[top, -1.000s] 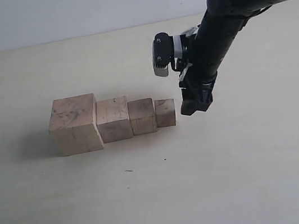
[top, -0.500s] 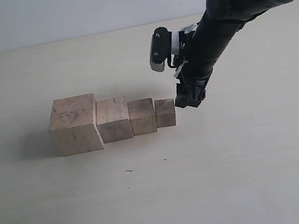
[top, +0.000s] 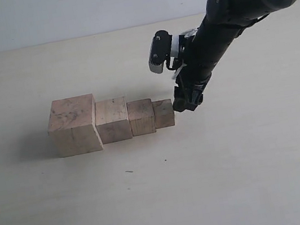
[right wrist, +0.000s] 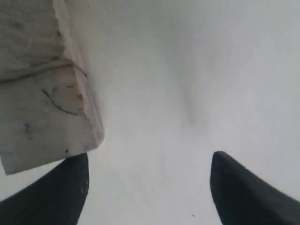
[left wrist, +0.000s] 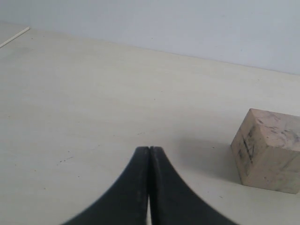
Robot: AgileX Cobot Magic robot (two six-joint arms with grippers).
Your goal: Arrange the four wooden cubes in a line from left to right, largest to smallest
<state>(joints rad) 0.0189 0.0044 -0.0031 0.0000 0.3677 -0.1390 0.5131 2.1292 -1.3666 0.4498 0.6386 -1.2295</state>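
My right end effector has slid in against the smallest pale beige wooden cube, nudging the row of four pale wooden cubes leftward on the tabletop. The row runs largest to smallest and looks finished. Its fingers are spread and the arm slants down. The left end effector is pressed together.

We see a pale table running back to a plain light wall. Small dark specks dot its near part. In the left wrist view, a thin pale strip lies near the wall.
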